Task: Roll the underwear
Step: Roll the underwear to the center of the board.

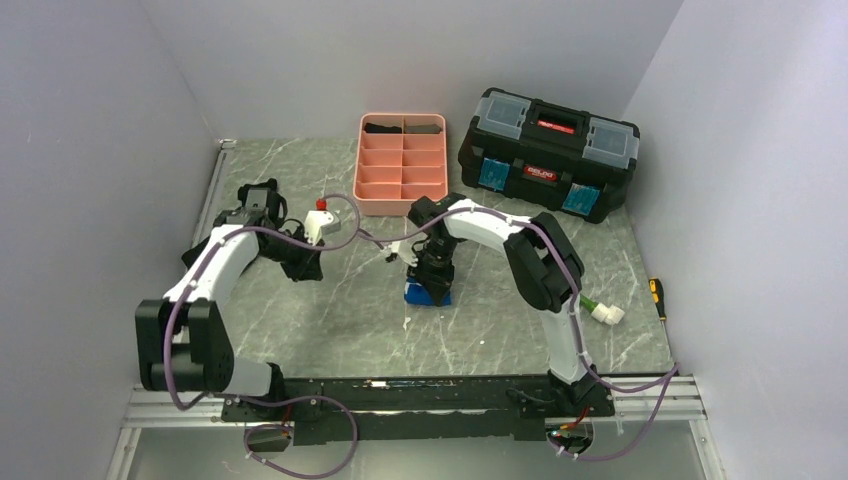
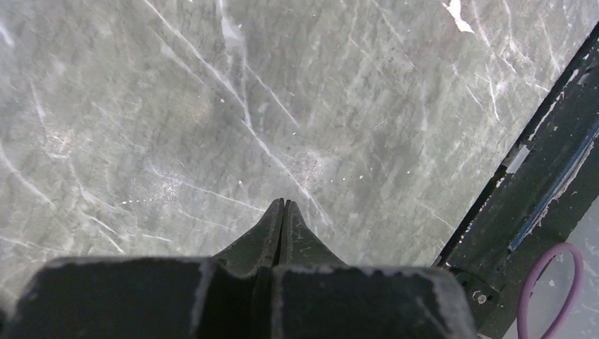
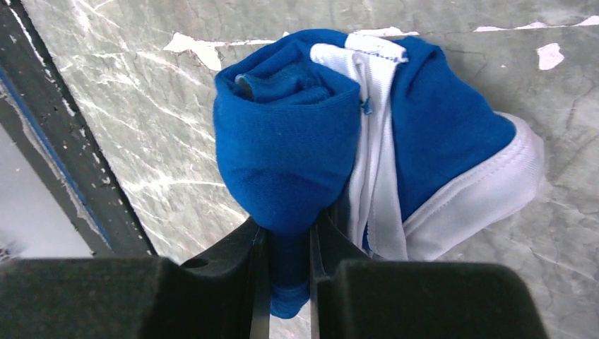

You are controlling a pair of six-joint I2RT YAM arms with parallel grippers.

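Observation:
The underwear [image 3: 297, 134] is bright blue with white bands, bunched into a partly rolled bundle on the marble table. In the top view it shows as a small blue patch [image 1: 420, 293] under the right wrist. My right gripper [image 3: 288, 233] is shut on a blue fold of the underwear, the cloth pinched between the two fingers; in the top view it [image 1: 431, 275] points down at mid-table. My left gripper [image 2: 283, 205] is shut and empty, its fingertips pressed together above bare marble; in the top view it [image 1: 300, 262] is at the left, apart from the garment.
A pink divided tray [image 1: 400, 165] stands at the back middle with dark cloth in its far compartments. A black toolbox [image 1: 548, 152] stands at the back right. A screwdriver [image 1: 657, 297] lies at the right edge. The black rail [image 2: 537, 176] runs along the table's near edge.

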